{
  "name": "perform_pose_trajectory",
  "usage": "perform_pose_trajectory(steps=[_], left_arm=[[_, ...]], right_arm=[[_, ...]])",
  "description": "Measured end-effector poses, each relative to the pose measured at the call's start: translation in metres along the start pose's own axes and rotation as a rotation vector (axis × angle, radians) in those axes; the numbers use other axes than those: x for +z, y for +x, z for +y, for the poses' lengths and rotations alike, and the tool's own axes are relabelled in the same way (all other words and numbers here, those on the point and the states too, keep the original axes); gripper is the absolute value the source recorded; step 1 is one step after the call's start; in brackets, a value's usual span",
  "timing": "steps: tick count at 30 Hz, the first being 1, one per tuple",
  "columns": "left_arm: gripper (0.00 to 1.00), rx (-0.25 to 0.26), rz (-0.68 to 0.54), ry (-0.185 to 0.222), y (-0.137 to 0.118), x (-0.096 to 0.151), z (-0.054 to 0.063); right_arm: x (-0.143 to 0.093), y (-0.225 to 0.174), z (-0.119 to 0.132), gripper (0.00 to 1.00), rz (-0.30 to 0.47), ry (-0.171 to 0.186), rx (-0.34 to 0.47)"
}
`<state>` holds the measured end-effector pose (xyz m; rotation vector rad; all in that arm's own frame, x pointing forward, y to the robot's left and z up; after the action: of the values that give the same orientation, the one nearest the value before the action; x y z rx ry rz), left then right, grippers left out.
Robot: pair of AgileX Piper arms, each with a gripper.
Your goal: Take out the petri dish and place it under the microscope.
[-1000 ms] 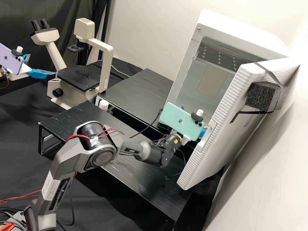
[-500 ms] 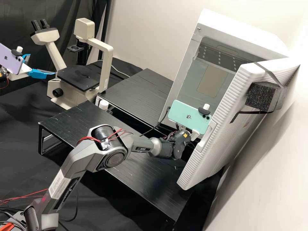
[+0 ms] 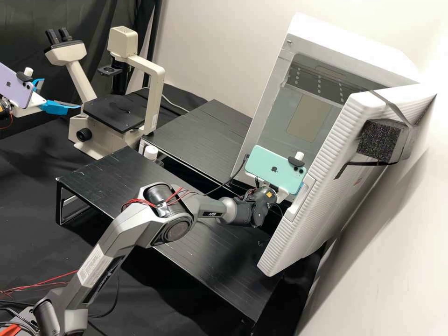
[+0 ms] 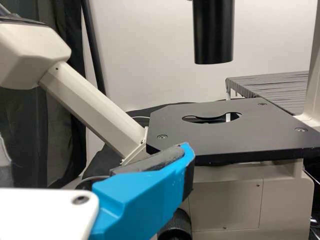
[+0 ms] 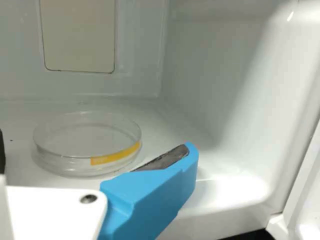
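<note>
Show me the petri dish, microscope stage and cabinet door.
Petri dish (image 5: 87, 140): right wrist view, clear top.
Microscope stage (image 3: 111, 116): high view, flat black top.
Cabinet door (image 3: 333, 191): high view, ribbed outer face.

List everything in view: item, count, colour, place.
Cabinet: 1, white, high view's right, door open
Petri dish: 1, clear, yellow strip, on cabinet floor
Foam block: 1, dark, strapped to door
Microscope: 1, cream, black stage, high view's left
Low stands: 2, black, between them
Cylinder: 1, white, by stands
Bench: 1, black, underneath
Curtain: dark, behind microscope
Wall: white, behind
Cables: several, red/black, by near arm
Phones: 2, mint/purple, arm-mounted
Left claw: 1, blue fingers, beside microscope
Right claw: 1, blue fingers, by dish
Arms: 2, grey
</note>
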<state>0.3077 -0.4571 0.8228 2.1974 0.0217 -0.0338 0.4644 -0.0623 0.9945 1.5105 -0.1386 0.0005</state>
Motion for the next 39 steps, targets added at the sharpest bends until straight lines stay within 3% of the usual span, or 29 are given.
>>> perform_pose_trajectory(steps=[15,16,39], left_arm=[[1.0,0.0,0.0,0.0,0.0,0.0,0.0],[1.0,0.0,0.0,0.0,0.0,0.0,0.0],[1.0,0.0,0.0,0.0,0.0,0.0,0.0]], right_arm=[[-0.002,0.013,-0.005,1.0,0.007,0.006,0.002],[-0.001,0.014,-0.006,0.0,0.003,0.003,-0.002],[-0.002,0.028,-0.018,0.0,-0.019,0.006,-0.031]])
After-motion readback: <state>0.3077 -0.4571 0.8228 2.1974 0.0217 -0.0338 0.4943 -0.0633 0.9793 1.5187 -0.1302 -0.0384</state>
